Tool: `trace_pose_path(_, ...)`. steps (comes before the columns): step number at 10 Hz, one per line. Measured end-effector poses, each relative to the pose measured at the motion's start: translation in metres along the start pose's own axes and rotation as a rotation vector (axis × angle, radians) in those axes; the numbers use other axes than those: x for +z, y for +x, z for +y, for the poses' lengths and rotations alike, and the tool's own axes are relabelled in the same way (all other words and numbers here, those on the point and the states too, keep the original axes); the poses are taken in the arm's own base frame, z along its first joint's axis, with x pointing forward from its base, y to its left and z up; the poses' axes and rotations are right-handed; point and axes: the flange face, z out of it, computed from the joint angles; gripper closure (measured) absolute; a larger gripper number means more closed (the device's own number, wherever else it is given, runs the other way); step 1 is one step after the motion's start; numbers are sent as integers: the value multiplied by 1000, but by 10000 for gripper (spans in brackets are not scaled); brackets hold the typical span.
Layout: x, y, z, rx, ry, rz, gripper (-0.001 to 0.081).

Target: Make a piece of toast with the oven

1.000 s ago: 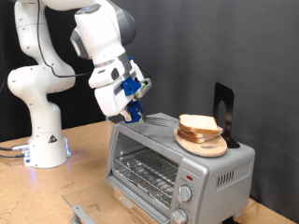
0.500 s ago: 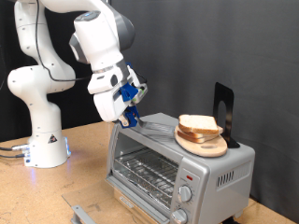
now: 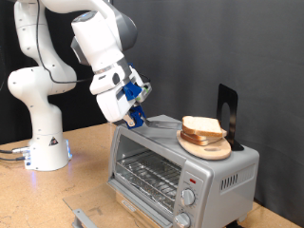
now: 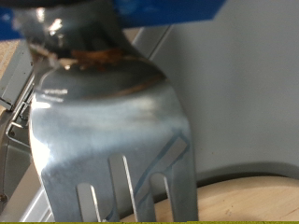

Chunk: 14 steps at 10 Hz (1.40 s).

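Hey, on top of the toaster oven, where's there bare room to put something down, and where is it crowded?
The oven top is bare at the exterior view's left, between its left edge and the wooden plate. The gripper hangs there holding a slotted spatula. The right end is crowded: plate, bread slices and a black stand.

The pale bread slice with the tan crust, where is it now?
In the exterior view, the pale bread slice lies on the round wooden plate on top of the silver toaster oven, at its right end, beside a black stand.

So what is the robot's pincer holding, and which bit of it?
The pincer holds a metal slotted spatula by its handle end, blade pointing out toward the bread on the oven.
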Motion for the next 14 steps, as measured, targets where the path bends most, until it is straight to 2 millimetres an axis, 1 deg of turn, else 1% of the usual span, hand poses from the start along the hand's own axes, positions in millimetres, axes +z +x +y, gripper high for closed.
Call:
trace_pose_path(6, -4, 4, -4, -5, 2, 17, 476)
trace_pose_path(14, 0, 4, -22, -13, 2, 13, 478)
